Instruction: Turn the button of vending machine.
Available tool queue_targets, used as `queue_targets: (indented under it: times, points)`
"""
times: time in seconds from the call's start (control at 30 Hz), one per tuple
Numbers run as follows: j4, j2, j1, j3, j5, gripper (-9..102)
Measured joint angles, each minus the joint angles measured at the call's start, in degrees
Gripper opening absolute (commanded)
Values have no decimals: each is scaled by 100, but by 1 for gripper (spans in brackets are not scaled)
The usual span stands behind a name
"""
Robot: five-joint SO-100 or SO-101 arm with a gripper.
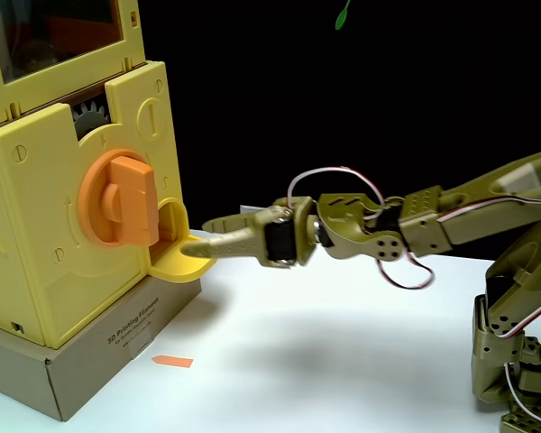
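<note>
The yellow vending machine [36, 271] fills the left of the fixed view. Its button [122, 200], a round orange knob, faces right with its raised bar standing upright. Below and right of it juts the yellow scoop tray [173, 263]. My olive-green gripper [196, 236] reaches in level from the right, its tips just right of the knob and above the tray's rim. The jaws stand well apart with nothing between them, and they do not touch the knob.
The machine stands on a cardboard box [99, 361] at the lower left. A small orange arrow marker [171, 362] lies on the white table in front of the box. The arm's base [514, 361] sits at the right edge. A grey gear [90, 113] shows above the knob.
</note>
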Motion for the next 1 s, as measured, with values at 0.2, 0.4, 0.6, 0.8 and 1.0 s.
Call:
queue_targets:
  times: [0.2, 0.4, 0.6, 0.8, 1.0]
  points:
    - [0, -923, 202, -870, 132, 40]
    - [0, -1635, 202, -1644, 229, 36]
    - [-114, -2250, 176, -2224, 299, 31]
    - [-299, -2646, 88, -2593, 352, 28]
    - [-457, -2839, 88, -2821, 396, 23]
